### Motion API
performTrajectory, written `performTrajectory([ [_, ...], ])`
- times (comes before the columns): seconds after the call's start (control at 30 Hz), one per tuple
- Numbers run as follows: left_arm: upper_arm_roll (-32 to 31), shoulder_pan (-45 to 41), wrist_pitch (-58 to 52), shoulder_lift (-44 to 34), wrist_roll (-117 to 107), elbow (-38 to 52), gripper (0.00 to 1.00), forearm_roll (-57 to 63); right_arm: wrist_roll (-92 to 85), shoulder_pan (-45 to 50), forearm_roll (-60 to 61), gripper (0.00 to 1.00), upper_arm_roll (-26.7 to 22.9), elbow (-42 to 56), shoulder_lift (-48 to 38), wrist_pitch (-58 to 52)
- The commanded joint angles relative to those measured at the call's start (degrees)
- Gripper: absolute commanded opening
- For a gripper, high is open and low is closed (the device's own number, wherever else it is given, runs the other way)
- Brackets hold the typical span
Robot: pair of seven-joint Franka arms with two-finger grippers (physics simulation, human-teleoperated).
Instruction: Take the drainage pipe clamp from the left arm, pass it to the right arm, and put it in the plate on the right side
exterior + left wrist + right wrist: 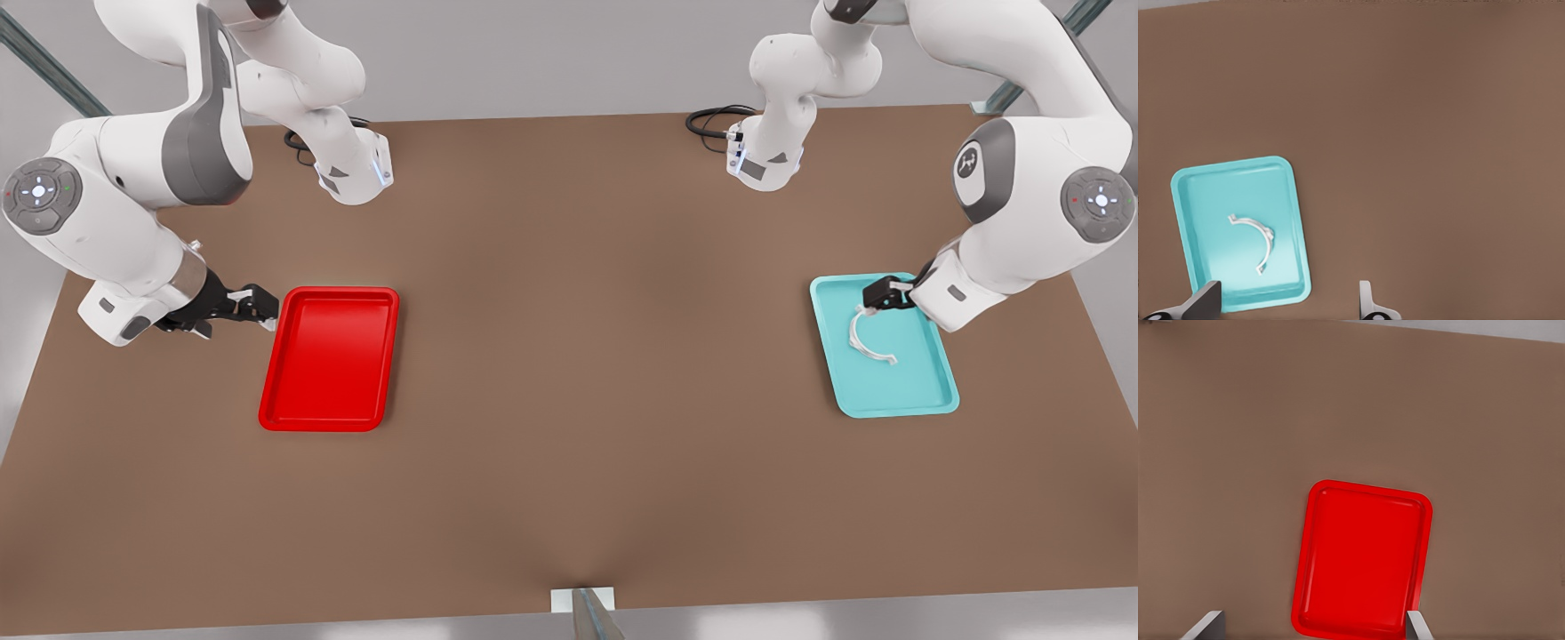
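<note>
Clamp [869, 336] first: the thin white C-shaped half-ring lies flat inside the teal tray [925, 400], near its middle, with one flared tab toward the tray's far end and the other toward its near end. It touches nothing but the tray floor. In the left wrist view the clamp [1253, 241] rests in the same teal tray [1191, 233], free of any finger.

On the front view's right, the left gripper [885, 293] hangs over the far end of the teal tray, close above the clamp's upper tab but not around it. From the left wrist view its two fingertips [1207, 301] stand wide apart, one over the tray's edge and the other over bare table, with nothing between them.

On the front view's left, the right gripper [253, 307] sits just beside the far corner of the red plate [277, 391], outside its rim. In the right wrist view its fingertips [1206, 624] are spread wide, holding nothing, and the red plate [1313, 513] lies below them with a bare floor.

Both trays sit on a brown table [569, 356], well apart from each other, the red one at the front view's left and the teal one at its right.
</note>
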Motion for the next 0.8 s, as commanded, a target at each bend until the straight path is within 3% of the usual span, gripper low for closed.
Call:
performTrajectory([
  [0.0,-0.1,0.0,2.0,0.0,2.5,-0.1,1.0,0.8,-0.3,0.0,-0.1,1.0,0.0,0.0,-0.1,0.0],
  [0.2,0.4,0.2,16.1,-0.9,18.5,-17.1,1.0,-1.7,-0.3,0.0,-0.1,1.0,0.0,0.0,0.0,0.0],
  [0.23,0.9,1.6,23.3,-0.6,10.2,-21.9,1.0,-1.7,-0.3,0.0,-0.1,1.0,0.0,0.0,-0.1,0.0],
  [0.33,3.5,1.8,28.0,4.1,-14.9,-23.4,0.99,-1.2,-1.1,-0.4,-0.1,1.0,-0.1,0.0,0.0,0.0],
  [0.6,9.9,1.8,49.5,3.9,-32.3,-38.2,0.96,-0.8,-1.2,-0.5,-0.1,1.0,-0.1,0.0,0.0,0.0],
  [0.77,13.8,1.8,55.5,3.0,-38.9,-44.3,0.96,-0.9,-1.6,-0.8,-0.1,1.0,-0.1,-0.1,0.0,0.0],
])
